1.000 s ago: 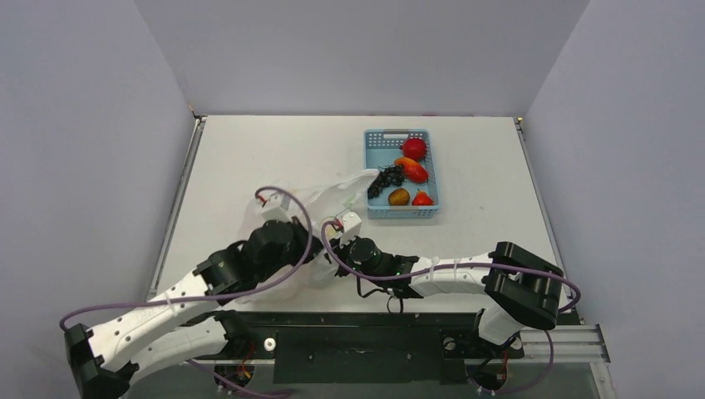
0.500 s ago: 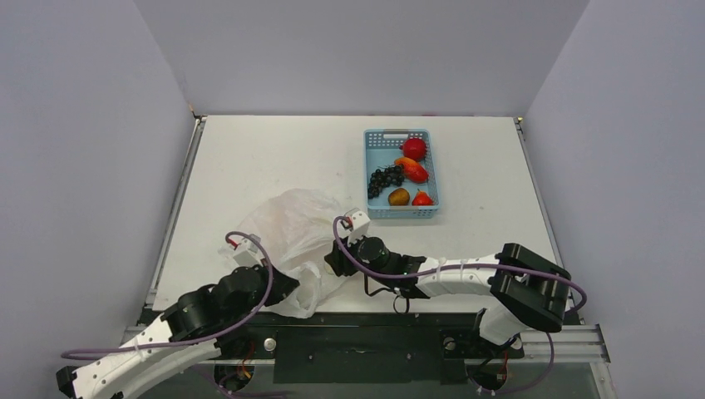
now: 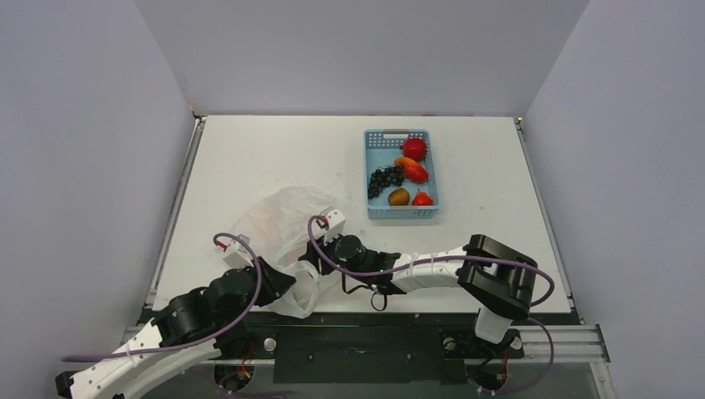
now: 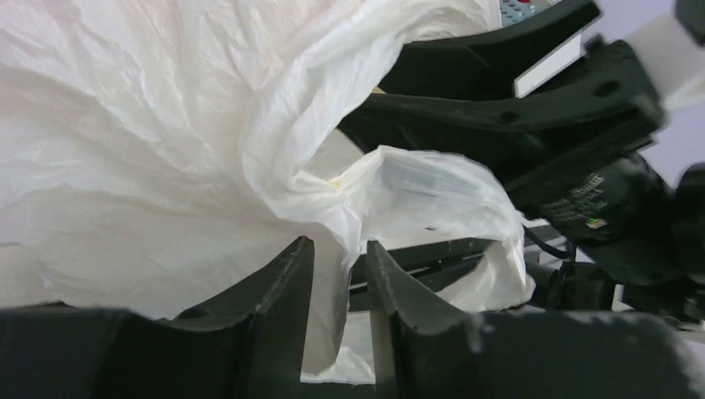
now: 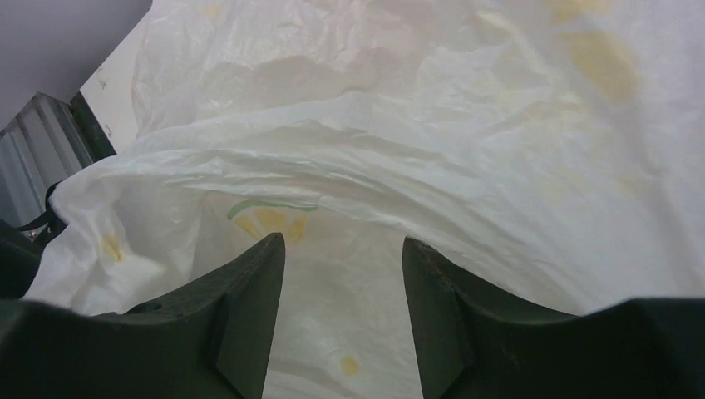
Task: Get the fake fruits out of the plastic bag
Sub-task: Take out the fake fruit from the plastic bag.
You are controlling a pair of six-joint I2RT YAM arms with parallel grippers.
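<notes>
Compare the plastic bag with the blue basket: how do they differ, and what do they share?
The plastic bag is translucent white and crumpled; the blue basket is a rigid, slotted rectangle. The bag lies toward the near left of the table; the basket sits farther back on the right. The basket's fruits show plainly; the bag's contents cannot be made out. Both rest on the table.
</notes>
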